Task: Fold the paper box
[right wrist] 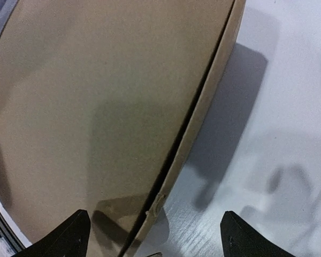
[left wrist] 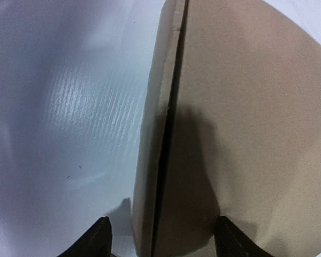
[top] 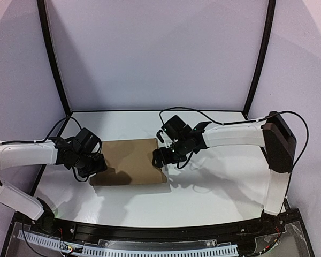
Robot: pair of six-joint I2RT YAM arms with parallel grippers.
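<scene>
The plain brown corrugated cardboard box (top: pixel 131 160) lies flat and closed on the white surface (top: pixel 214 187), right between the two arms. The left end effector (left wrist: pixel 161 242) sits at its left edge, fingers spread wide either side of the side wall, clamping nothing. The right end effector (right wrist: pixel 155 238) is at the right edge, also spread apart, one finger over the lid, the other over bare surface.

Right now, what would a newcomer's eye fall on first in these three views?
The brown paper box, seemingly folded shut, lies in the middle of the white table. The left end effector and the right end effector sit at its opposite short ends. Both are open, and each straddles a side edge where lid meets wall.
</scene>
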